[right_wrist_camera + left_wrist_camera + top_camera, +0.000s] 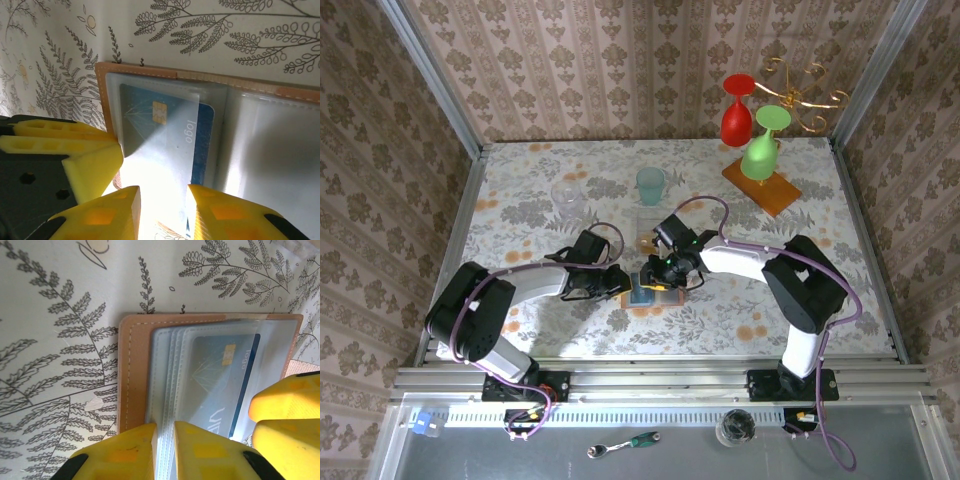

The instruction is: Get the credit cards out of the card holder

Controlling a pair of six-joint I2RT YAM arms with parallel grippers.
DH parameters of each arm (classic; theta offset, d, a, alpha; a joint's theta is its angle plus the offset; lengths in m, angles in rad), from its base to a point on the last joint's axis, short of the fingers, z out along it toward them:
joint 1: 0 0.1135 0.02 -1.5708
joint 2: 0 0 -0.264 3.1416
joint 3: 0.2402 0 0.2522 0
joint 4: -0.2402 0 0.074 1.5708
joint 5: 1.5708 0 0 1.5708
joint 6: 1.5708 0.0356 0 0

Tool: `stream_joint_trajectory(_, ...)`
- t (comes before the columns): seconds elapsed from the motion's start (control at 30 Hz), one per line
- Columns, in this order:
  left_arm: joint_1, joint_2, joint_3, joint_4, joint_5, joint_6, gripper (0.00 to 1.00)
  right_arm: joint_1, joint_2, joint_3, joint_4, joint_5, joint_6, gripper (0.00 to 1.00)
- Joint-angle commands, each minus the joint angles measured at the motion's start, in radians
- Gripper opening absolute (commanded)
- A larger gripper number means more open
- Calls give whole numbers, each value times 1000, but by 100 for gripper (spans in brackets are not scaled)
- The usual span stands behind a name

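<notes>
Credit card (pixel 150 130) may stay stuck: my left pincer (pixel 165 432), bottom of frame, is not yet pinching the card holder (pixel 132 370) pockets; right pincer (pixel 164 200) is only part open.

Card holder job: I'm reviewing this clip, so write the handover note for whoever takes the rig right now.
Left hand: part open at the near edges of the card holder's clear sleeves, not yet closed on them.
Right hand: fingers apart, astride the near end of the top sleeve and the blue credit card inside it; grip not confirmed.
Done: card holder lies open, sleeves facing up, between both hands.
Left: the blue credit card sits inside its sleeve, so draw it out, then check the other sleeves for more cards.
</notes>
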Motion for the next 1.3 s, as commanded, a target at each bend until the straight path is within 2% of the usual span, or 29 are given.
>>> stream_joint_trajectory(0.0,-5,11,15,-46,-2,22,18,6,25,-16,23,-13,8,32)
stream_joint_trajectory(0.37,-5,10,17,-59,-7,27,16,6,49,-33,32,-9,5,26)
stream_joint_trajectory(0.7,-5,11,14,-60,-11,30,16,8,13,-9,-83,88,-39,27)
stream_joint_trajectory(1.27,-5,-30,35,-83,-12,31,16,7,-65,-9,-92,112,-58,28)
